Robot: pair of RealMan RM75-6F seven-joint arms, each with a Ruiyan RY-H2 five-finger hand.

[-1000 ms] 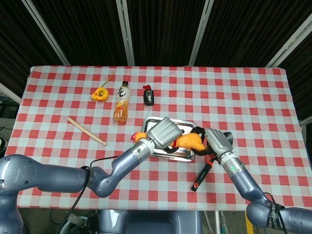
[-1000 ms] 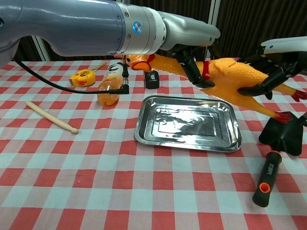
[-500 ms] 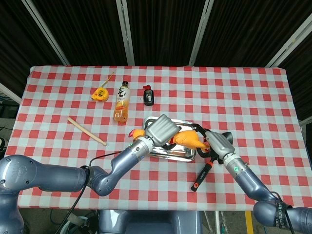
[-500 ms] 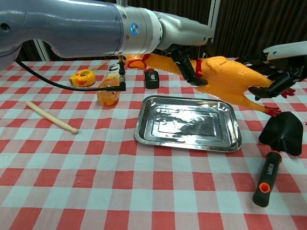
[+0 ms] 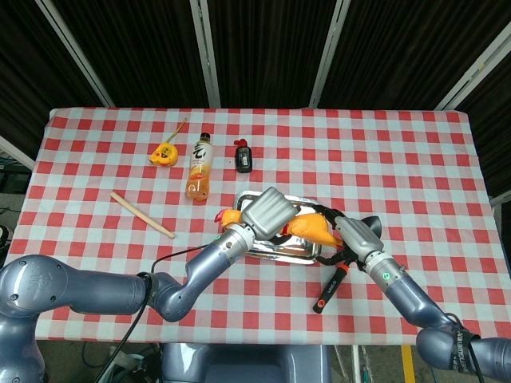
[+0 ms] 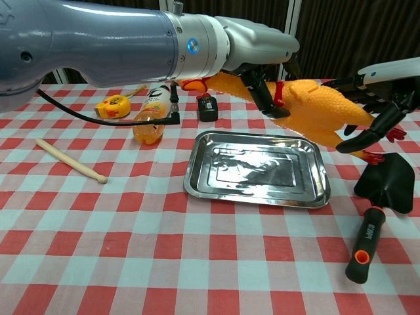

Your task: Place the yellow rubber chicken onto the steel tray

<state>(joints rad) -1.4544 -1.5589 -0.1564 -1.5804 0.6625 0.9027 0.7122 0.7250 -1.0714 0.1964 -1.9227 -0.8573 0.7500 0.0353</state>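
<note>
Checked tablecloth is lying under the steel tray [image 6: 256, 172]; left hand [image 6: 257, 54] is gripping the yellow rubber chicken [image 6: 316, 110] above it, right hand [image 6: 386, 98] spread, cradling the tail. Lower levelly, centred, before letting go.

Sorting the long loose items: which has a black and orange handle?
The trowel right of the steel tray; the stick at far left is plain wood.

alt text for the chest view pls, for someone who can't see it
The robot's left hand holds a yellow rubber chicken in the air above a steel tray on a red-checked table, while the right hand curls open-fingered at the chicken's tail end. A black trowel lies right of the tray; a bottle and wooden stick lie left.
</note>
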